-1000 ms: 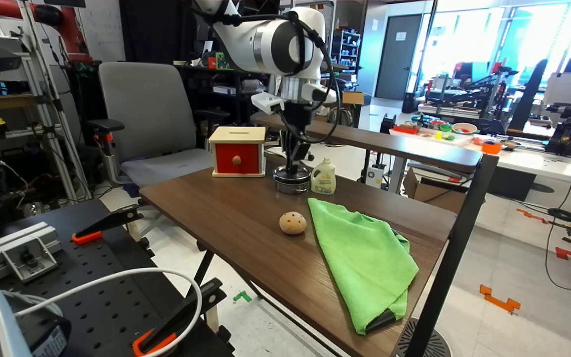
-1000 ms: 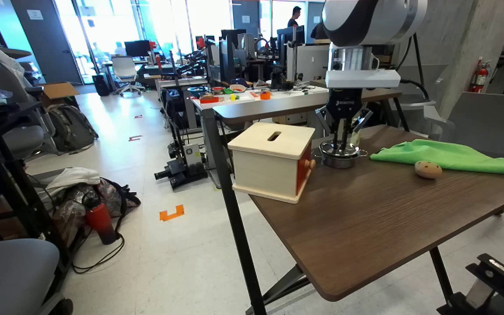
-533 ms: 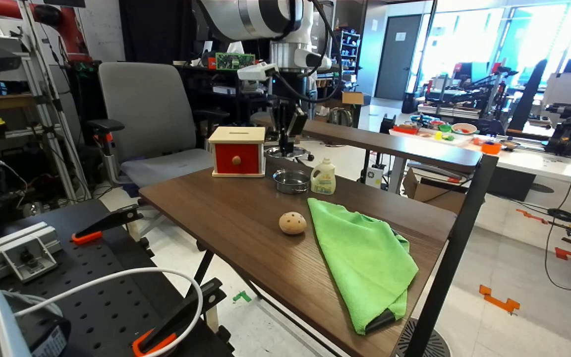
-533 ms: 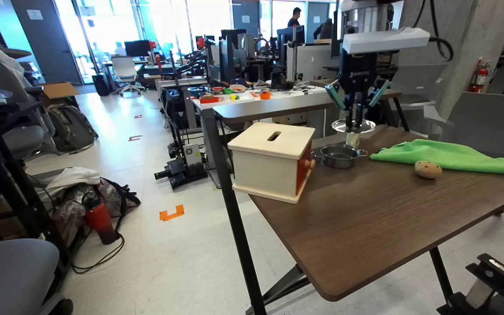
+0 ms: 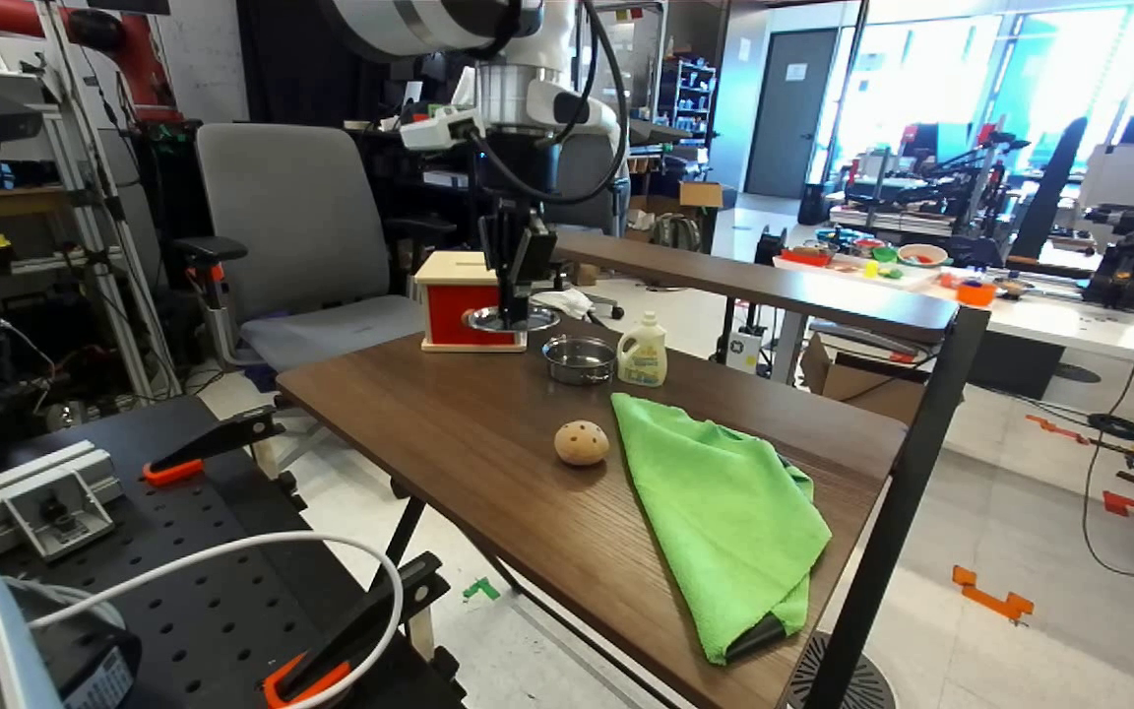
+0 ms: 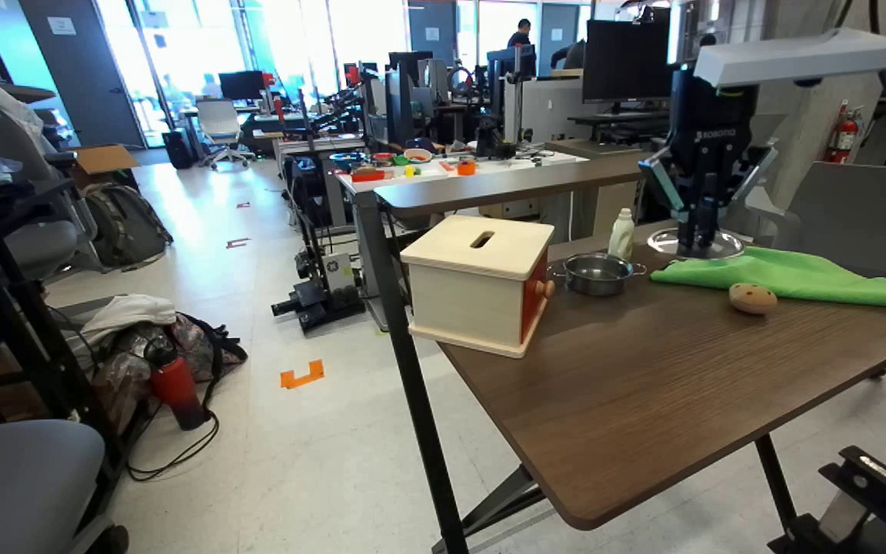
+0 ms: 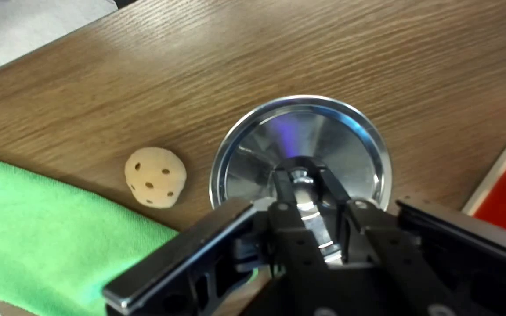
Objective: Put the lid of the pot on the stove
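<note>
Round metal lid (image 7: 301, 131) in hand (image 6: 697, 244)

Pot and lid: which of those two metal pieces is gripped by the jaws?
The lid, the disc the jaws pinch at its middle; the pot stands uncovered on the table near the pale bottle.

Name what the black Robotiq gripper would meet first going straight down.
The gripper holds a round grey metal lid, which would likely meet the brown wooden tabletop first; in the wrist view the lid hides what lies beneath.
</note>
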You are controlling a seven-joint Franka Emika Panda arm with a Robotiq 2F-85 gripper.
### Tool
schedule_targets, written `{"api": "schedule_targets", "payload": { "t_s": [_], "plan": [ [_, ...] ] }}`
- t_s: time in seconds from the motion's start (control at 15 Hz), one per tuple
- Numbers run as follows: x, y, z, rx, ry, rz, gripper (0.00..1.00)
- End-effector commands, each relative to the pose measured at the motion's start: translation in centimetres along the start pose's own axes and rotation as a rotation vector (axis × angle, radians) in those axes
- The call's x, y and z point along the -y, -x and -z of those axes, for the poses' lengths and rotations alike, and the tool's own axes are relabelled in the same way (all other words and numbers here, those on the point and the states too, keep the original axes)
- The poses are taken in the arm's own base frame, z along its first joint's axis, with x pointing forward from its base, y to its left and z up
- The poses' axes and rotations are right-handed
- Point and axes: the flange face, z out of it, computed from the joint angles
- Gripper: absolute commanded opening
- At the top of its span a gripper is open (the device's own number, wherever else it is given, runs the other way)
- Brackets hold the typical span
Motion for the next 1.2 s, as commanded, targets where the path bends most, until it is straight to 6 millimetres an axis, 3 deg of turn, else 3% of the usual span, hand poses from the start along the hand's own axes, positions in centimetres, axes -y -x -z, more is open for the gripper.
{"api": "schedule_targets", "payload": {
  "t_s": [0.0,0.33,0.67,0.73,0.8,0.87,1.0,1.13],
  "plan": [
    [-1.5,3.2,-3.1,-0.024,0.006,-0.031,0.05],
    [-1.1,4.9,-8.5,-0.035,-0.009,-0.134,0.05],
    [-0.2,5.3,-13.3,-0.045,0.002,-0.185,0.05],
    [-0.1,5.0,-13.0,-0.048,0.003,-0.208,0.05],
    [0.1,4.8,-12.7,-0.029,0.002,-0.233,0.45],
    [0.3,4.4,-12.2,-0.034,-0.003,-0.247,0.46],
    [0.8,3.7,-10.3,-0.048,-0.016,-0.244,0.59],
    [1.5,2.7,-6.6,-0.068,-0.052,-0.227,0.74]
  ]
}}
